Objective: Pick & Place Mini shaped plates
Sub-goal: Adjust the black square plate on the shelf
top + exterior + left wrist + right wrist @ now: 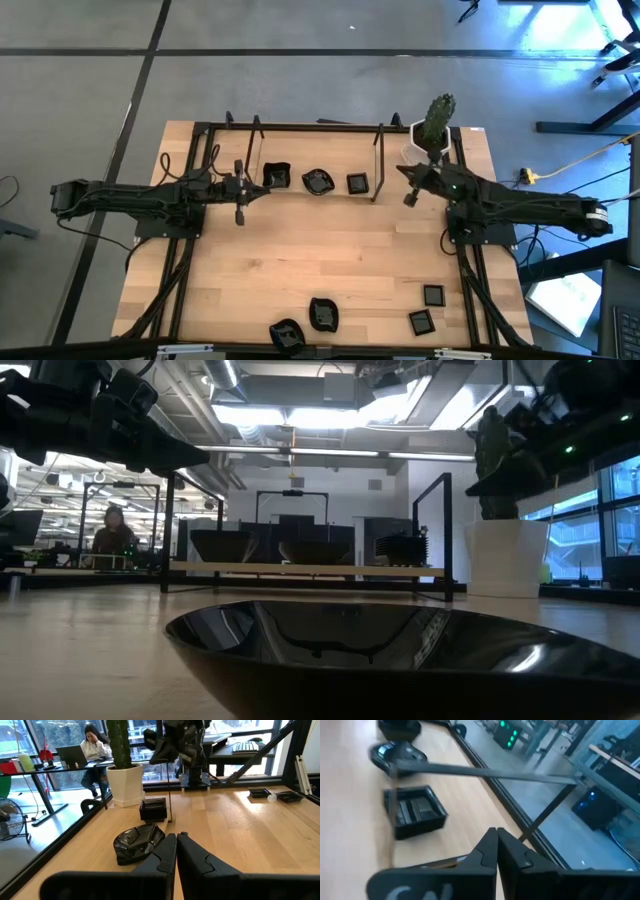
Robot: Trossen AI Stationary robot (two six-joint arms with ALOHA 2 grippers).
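Where the frame cuts it, a near plate (400, 660) looms.

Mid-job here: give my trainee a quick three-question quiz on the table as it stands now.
1. True or false: the left tool holds a plate.
2. How many shapes of black plate sit in the far row between the metal posts? A) two B) three C) five
3. Which thing stands at the far right corner, by the right tool?

Key:
1. False; both tools are shut and empty.
2. B: wavy plate, rounded plate, stack of square plates.
3. The cactus pot.
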